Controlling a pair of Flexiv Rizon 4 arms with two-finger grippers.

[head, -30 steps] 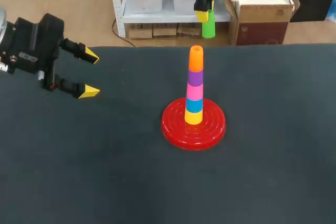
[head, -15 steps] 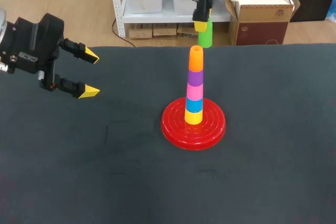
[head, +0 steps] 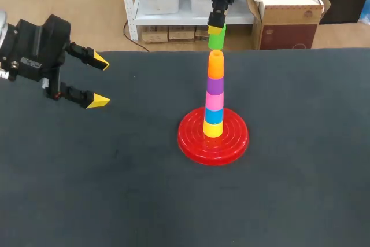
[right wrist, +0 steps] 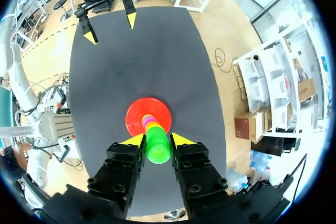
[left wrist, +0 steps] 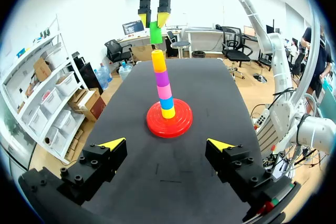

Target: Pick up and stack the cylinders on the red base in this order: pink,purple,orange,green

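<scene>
Head view has the red base (head: 193,143) sitting near the middle of the dark table (head: 115,189), with a tapering stack standing upright on its centre. From the bottom up, the stack is a yellow cylinder (head: 213,129), a blue cylinder (head: 213,116), the pink cylinder (head: 214,101), the purple cylinder (head: 214,86) and the orange cylinder (head: 215,66) on top.

Directly above the orange one hangs the green cylinder (head: 216,40), upright and in line with the stack. It seems to hang just clear of the orange top, though from this angle a light touch cannot be ruled out. The right gripper (right wrist: 157,140) points straight down from above the stack. Its two yellow-tipped fingers clamp the green cylinder from opposite sides at its upper part. In the right wrist view the green cylinder fills the space between the fingers, and the stack and red base show right beneath it.

The left gripper (head: 99,81) is at the table's left side, well apart from the base. Its fingers are spread wide with nothing between them, and they point toward the stack.
</scene>
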